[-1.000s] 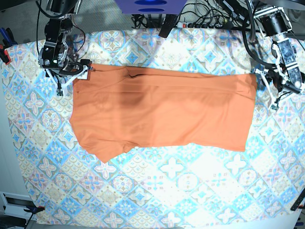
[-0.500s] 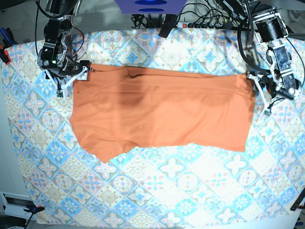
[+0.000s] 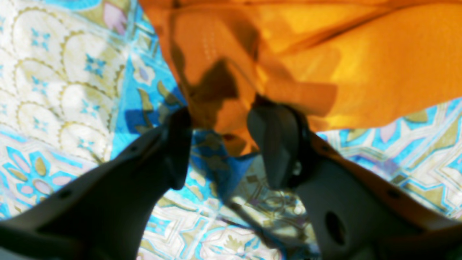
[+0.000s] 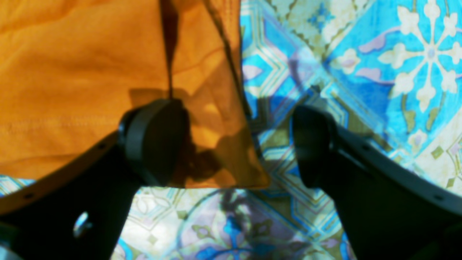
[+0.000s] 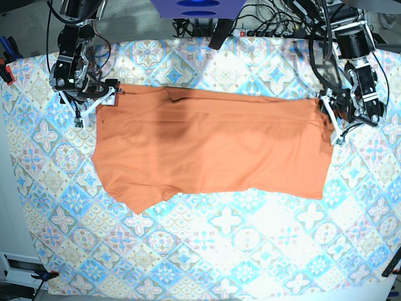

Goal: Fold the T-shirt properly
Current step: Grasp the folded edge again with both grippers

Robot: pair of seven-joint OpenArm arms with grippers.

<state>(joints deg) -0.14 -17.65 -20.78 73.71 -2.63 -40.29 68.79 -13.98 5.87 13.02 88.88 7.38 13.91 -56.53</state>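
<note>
1. Right at the lens in the left wrist view, the left gripper (image 3: 219, 144) stands with its jaws apart, two dark fingers (image 3: 278, 144) framing a corner of the T-shirt (image 3: 325, 54), which fills the upper right of the frame. Nothing is pinched; the fabric tip lies between the open jaws.
2. In the right wrist view the right gripper (image 4: 238, 144) is spread wide too, its left finger (image 4: 155, 141) over the orange cloth, its right one above the tablecloth (image 4: 361, 54). A shirt corner pokes into the gap at centre frame.
3. No readable writing or brand shows anywhere.
4. In the base view the T-shirt (image 5: 213, 147) lies flat across the middle of the tablecloth (image 5: 250, 251).
5. The left gripper (image 5: 331, 119) reaches down at the shirt's right edge; the right gripper (image 5: 94, 100) is at its upper-left corner.
</note>
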